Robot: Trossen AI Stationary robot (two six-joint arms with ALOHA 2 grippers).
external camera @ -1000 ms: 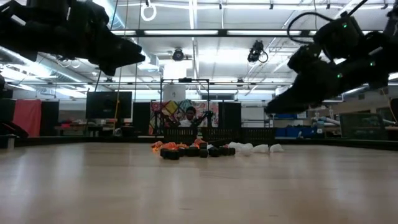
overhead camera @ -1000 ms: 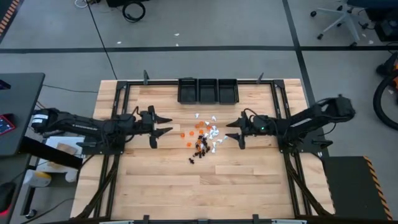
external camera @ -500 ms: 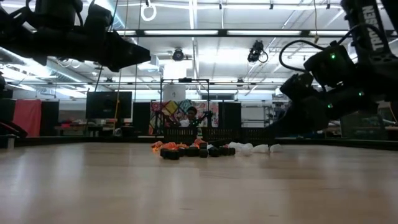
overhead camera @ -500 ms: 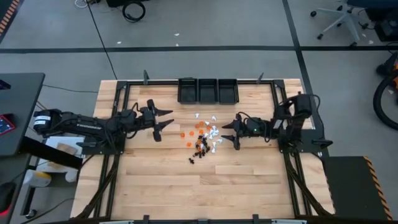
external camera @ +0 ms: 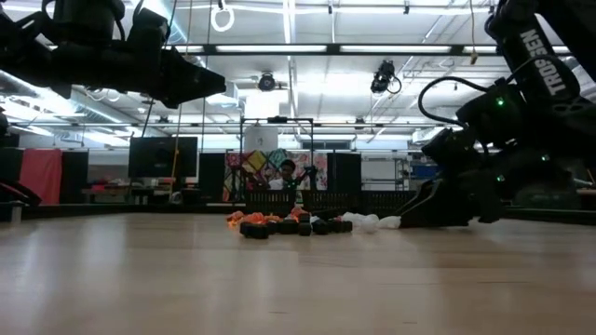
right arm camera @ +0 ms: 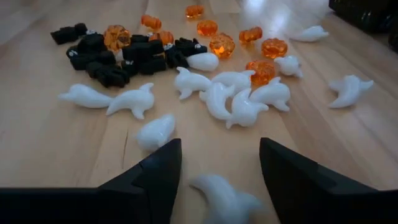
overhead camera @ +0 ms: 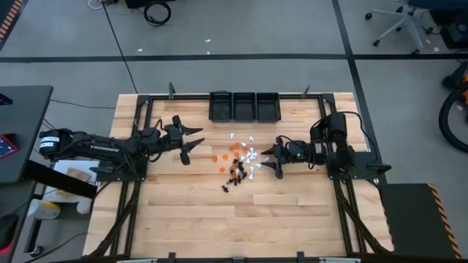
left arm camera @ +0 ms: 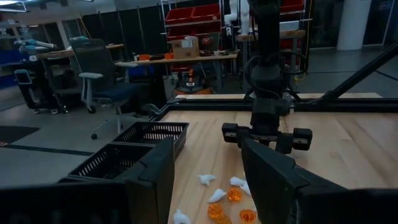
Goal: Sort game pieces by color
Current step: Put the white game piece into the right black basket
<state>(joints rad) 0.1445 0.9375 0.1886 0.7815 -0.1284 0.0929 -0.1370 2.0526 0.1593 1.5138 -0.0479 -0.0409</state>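
Many small game pieces (overhead camera: pixel 238 160), orange, black and white, lie heaped mid-table, in front of three black bins (overhead camera: pixel 244 107) at the far edge; the right gripper (right arm camera: pixel 219 163) sits low at the heap's right side, fingers apart around one white piece (right arm camera: pixel 225 198); the left gripper (overhead camera: pixel 192 142) hangs left of the heap, fingers spread, holding nothing.
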